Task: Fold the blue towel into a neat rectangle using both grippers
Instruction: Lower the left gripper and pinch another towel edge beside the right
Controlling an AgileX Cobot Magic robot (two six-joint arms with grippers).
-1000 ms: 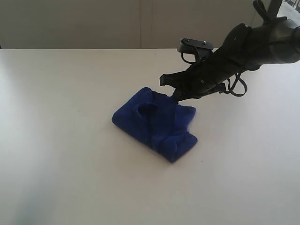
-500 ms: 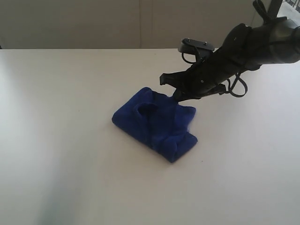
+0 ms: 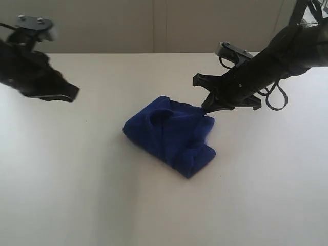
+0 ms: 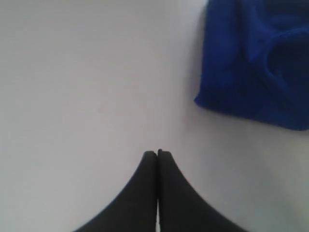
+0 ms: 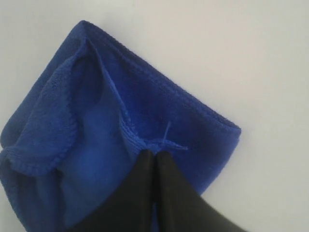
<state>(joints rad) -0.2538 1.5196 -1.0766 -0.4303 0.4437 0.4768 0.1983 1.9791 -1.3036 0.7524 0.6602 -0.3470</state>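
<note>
- A white desk (image 3: 77, 179) carries one thing, a deep blue towel (image 3: 169, 136), lying in a loose, bunched fold rather than a flat rectangle.
- The right tool (image 3: 207, 108), black and slim, comes in at a downward slant, and its tip meets the towel's edge.
- From the right wrist camera, the right tool's two fingers are pressed tight together with no gap showing. Their tips sit on a stitched hem, where a small tuft of blue cloth and a loose thread seem pinched between them.
- Just ahead of those tips the towel spreads out in soft layers. A rounded pocket of cloth stands open beyond the right tool, and a straight hemmed edge runs off to one side of it.
- The bulk of the towel lies beyond and below the right tool's tip, resting on the desk.
- The left tool (image 3: 75, 93) hangs above bare desk, well apart from the towel.
- From the left wrist camera, the left tool's fingers are closed flat against each other and hold nothing.
- One corner of the towel shows ahead of the left tool and off to the side, not touching it.
</note>
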